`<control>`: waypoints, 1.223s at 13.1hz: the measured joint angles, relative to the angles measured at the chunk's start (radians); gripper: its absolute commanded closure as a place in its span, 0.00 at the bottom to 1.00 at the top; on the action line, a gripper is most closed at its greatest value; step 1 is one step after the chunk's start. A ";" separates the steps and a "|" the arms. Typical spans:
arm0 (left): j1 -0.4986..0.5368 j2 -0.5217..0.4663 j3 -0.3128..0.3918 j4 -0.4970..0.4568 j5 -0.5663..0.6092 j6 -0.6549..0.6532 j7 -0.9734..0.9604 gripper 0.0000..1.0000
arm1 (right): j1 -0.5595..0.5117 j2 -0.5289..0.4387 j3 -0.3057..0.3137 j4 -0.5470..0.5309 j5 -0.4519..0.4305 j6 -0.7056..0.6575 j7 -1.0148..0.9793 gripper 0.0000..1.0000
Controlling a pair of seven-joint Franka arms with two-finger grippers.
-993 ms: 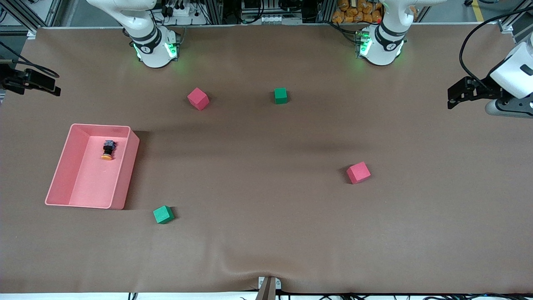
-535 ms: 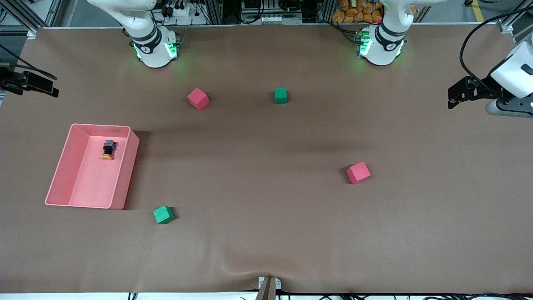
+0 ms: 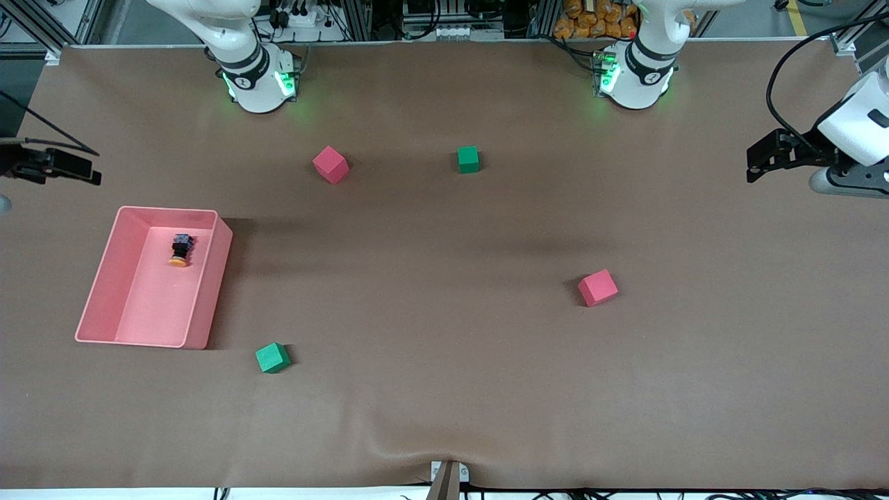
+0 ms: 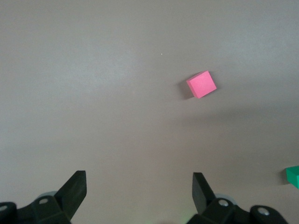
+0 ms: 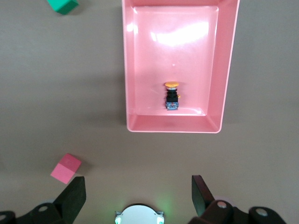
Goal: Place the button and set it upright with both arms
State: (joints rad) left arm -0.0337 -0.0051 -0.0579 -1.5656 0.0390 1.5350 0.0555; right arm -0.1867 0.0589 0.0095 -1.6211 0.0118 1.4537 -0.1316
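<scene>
While both grippers' fingers gape, one button point(image 3: 180, 250), two red cubes, two green.

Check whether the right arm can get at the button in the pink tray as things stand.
Probably yes: the button lies uncovered in the open-topped pink tray, at the right arm's end, and the right gripper hangs above it, jaws open.

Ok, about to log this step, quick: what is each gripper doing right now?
Left gripper: open, holding nothing, over bare table.
Right gripper: open, holding nothing, high above the table near the pink tray.
</scene>
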 measured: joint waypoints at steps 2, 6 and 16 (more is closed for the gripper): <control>0.000 0.001 0.000 0.000 0.000 0.000 0.000 0.00 | -0.042 0.064 -0.002 -0.010 0.000 0.047 -0.045 0.00; 0.001 0.002 0.000 0.001 0.000 0.000 0.000 0.00 | -0.063 0.171 -0.003 -0.045 0.000 0.180 -0.071 0.00; 0.002 0.005 0.001 0.001 0.000 -0.002 0.000 0.00 | -0.087 0.238 -0.006 -0.458 -0.016 0.735 -0.071 0.00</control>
State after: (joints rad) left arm -0.0312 -0.0002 -0.0568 -1.5646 0.0389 1.5331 0.0555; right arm -0.2737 0.2968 0.0036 -2.0792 -0.0045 2.1891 -0.2024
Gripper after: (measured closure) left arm 0.000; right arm 0.000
